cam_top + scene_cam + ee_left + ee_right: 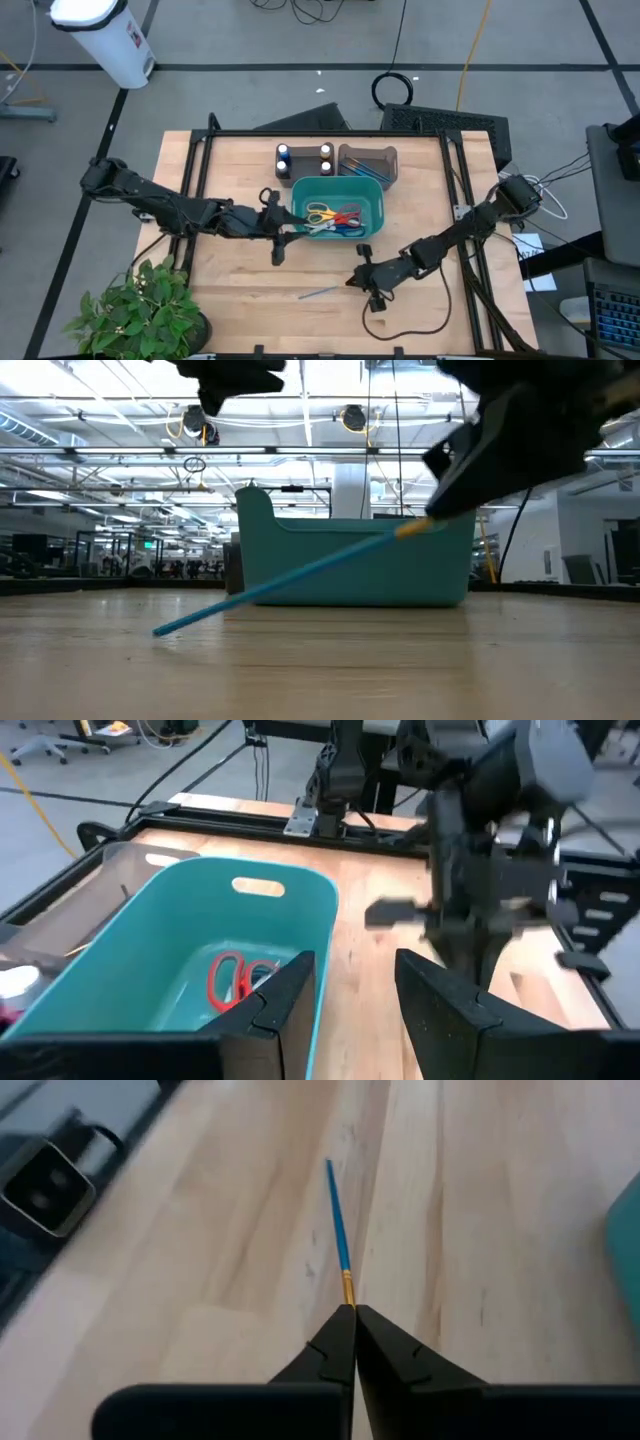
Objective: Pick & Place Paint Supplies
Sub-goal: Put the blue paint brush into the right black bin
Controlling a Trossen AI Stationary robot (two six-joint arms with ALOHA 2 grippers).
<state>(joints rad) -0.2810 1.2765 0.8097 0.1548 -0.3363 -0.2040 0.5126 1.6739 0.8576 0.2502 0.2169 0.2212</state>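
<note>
A thin blue paintbrush point(290, 578) slants up from the wood table near its near edge and also shows in the high view point(320, 292). My right gripper point(352, 1312) is shut on its gold end. My left gripper point(355, 988) is open and hangs above the left end of the teal bin point(372, 203), touching nothing. Small bottles point(283, 155) point(326, 155) stand on the table behind the bin. Beside them a brown tray point(385, 160) holds more brushes. My right gripper pinches the paintbrush at its gold ferrule end point(348, 1288) between the two fingertips. The brush runs straight on from the fingers, along their line. That end is lifted; the blue handle's free tip point(160, 629) rests on the table, so the brush sits tilted.
The teal bin point(200, 930) holds scissors with red and yellow handles point(335, 217). A potted plant point(140, 310) stands at the table's near left corner. Bare wood point(240, 290) lies between the plant and the brush. Cables point(420, 325) trail near the right arm.
</note>
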